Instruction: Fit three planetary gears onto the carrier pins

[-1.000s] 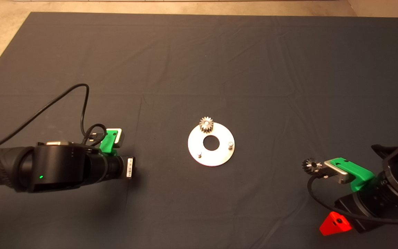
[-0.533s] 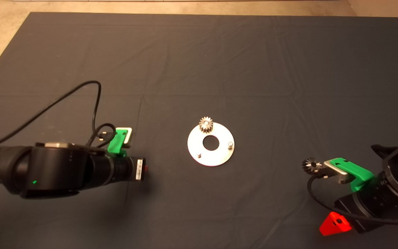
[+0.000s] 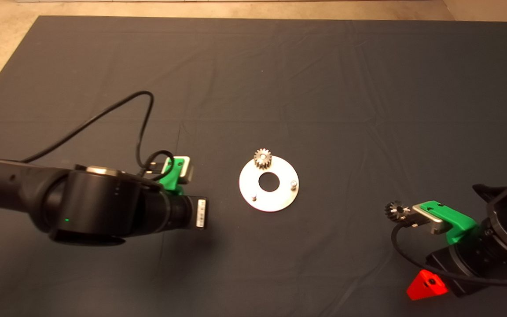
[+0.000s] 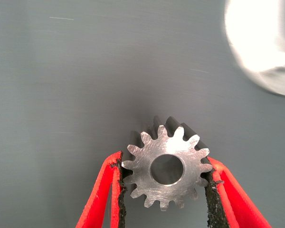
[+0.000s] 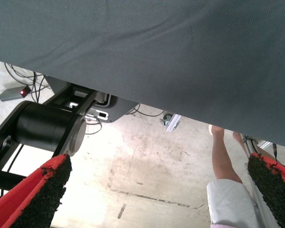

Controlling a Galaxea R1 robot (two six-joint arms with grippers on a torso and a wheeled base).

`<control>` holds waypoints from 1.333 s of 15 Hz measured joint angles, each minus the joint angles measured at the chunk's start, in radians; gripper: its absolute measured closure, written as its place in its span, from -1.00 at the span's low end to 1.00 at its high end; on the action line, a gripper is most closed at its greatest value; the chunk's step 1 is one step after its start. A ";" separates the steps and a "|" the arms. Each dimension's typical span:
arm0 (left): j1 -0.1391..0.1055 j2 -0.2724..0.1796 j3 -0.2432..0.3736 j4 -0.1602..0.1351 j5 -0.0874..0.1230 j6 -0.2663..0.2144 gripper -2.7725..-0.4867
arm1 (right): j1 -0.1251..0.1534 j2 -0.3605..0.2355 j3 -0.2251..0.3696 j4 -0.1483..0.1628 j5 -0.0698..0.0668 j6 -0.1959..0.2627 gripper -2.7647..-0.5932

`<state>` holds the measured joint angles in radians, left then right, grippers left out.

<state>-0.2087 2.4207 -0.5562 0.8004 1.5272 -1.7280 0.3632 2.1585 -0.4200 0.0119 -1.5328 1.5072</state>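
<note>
Left tool (image 4: 165,190) around one gear (image 4: 166,167)

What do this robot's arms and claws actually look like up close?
Both arms are thick black tubes. The left arm carries a small green light, a white barcode label and a looping black cable. Each wrist has a green bracket. The fingers are red with rough black pads.

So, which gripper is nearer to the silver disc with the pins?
Left. The left gripper, holding a gear, hangs just beside the disc; the right gripper waits at the mat's lower right edge.
</note>
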 joint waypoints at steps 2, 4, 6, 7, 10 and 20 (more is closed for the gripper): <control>0.000 0.066 -0.021 -0.008 -0.002 -0.018 0.70 | 0.000 0.000 0.000 0.000 -0.001 0.000 -1.00; -0.003 0.109 -0.048 -0.015 -0.001 -0.040 0.70 | 0.000 -0.001 0.000 0.000 -0.001 0.000 -1.00; -0.006 0.144 -0.076 -0.025 -0.001 -0.048 0.70 | 0.000 0.000 0.000 0.000 0.000 0.000 -1.00; -0.006 0.157 -0.094 -0.031 0.001 -0.051 0.70 | 0.000 0.000 0.000 0.000 0.000 0.000 -1.00; -0.031 0.204 -0.146 -0.036 -0.002 -0.056 0.70 | 0.000 0.000 0.000 0.000 0.000 0.000 -1.00; -0.116 0.231 -0.195 -0.077 0.000 0.198 0.70 | 0.000 0.000 0.000 0.000 0.000 0.000 -1.00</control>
<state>-0.3247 2.6513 -0.7515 0.7236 1.5268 -1.5300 0.3632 2.1585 -0.4200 0.0119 -1.5332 1.5072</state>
